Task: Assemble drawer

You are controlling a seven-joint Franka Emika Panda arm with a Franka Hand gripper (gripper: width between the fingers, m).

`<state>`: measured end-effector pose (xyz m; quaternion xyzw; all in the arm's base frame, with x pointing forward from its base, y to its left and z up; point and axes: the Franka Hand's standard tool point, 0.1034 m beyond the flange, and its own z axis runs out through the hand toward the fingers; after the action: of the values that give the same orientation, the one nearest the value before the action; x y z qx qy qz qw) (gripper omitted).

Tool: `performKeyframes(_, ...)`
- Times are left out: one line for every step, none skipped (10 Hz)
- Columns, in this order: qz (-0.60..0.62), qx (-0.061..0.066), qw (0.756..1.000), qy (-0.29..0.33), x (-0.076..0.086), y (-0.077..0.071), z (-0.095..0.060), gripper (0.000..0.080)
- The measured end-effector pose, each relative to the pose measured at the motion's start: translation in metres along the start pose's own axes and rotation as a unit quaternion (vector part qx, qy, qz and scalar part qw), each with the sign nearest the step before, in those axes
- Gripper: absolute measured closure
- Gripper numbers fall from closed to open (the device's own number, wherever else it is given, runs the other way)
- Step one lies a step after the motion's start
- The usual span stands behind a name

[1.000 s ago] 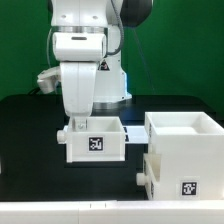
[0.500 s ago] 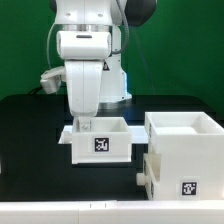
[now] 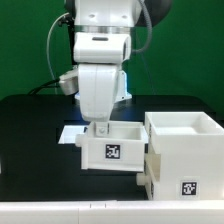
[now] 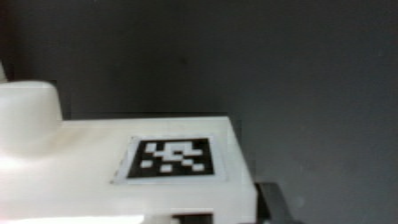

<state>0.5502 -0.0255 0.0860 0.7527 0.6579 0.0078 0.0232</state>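
Observation:
My gripper [image 3: 99, 130] is shut on the back wall of a small white open-top tray [image 3: 113, 152] with a square tag on its front. It holds the tray close to the left of the large white casing [image 3: 185, 150], which has a tag low on its front. The tray's right end meets the casing's lower left part in the exterior view; I cannot tell whether they touch. The wrist view shows a white tagged surface of the tray [image 4: 175, 158] and one dark finger [image 4: 279, 205] at its edge.
The black table [image 3: 30, 140] runs to a white front edge. A flat white sheet, probably the marker board [image 3: 68, 133], lies just behind the tray on the exterior view's left. The arm's white base and cables stand behind, before a green backdrop.
The arm has moved to the exterior view's right, carrying the tray with it toward the casing. The casing has not moved.

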Motion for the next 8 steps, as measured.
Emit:
performKeyframes(-0.004,-0.005,1.0,0.002,0.005,0.0,0.0,0.076)
performKeyframes(-0.003,-0.003,1.0,0.001,0.003,0.0,0.001,0.076)
performKeyframes(-0.003,-0.003,1.0,0.001,0.003,-0.001,0.001,0.076)
performKeyframes(-0.003,-0.003,1.0,0.001,0.003,-0.001,0.002,0.076)
performKeyframes(-0.005,0.0,1.0,0.001,0.005,-0.003,0.005,0.076)
performKeyframes(-0.005,0.002,1.0,0.001,0.006,-0.004,0.008,0.076)
performKeyframes(-0.004,0.005,1.0,0.001,0.006,-0.006,0.011,0.076)
performKeyframes(-0.005,0.007,1.0,0.002,0.007,-0.008,0.013,0.076)
